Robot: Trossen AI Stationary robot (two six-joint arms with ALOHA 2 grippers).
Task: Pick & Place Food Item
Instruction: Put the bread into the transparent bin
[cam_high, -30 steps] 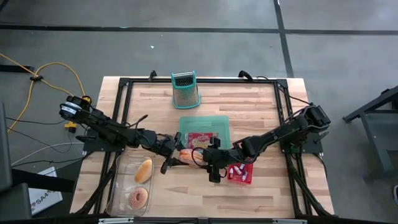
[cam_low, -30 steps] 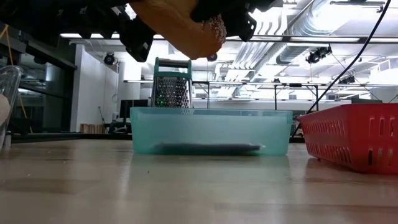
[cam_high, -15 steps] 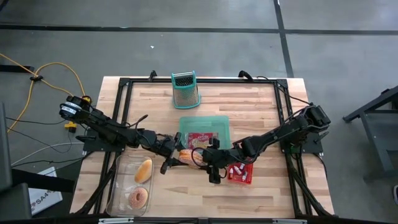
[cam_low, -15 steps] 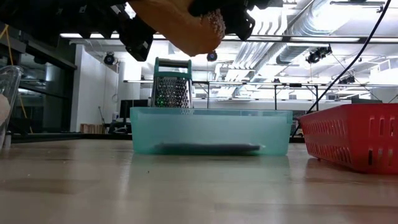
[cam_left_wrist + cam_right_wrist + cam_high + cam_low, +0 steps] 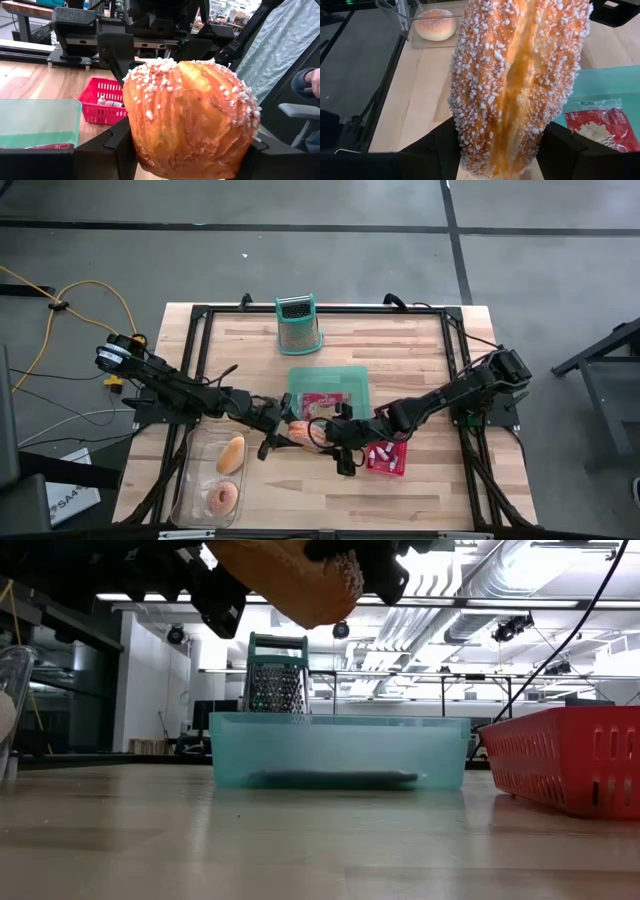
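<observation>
- A wooden bench (image 5: 420, 340) is standing on a grey floor.
- The low view is showing the pastry (image 5: 290, 580) hanging above the surface; the high view is placing it beside the teal bin's (image 5: 352, 375) front-left corner.
- Left gripper (image 5: 283, 431) and right gripper (image 5: 330, 432) are both clamping it, half-spread, from opposite ends.

A metal box grater (image 5: 298, 325) with teal trim is standing upright near the table's (image 5: 420, 350) far edge; a yellow cable (image 5: 75, 290) is lying on the floor; a person's hand (image 5: 313, 76) is showing beyond the table.
</observation>
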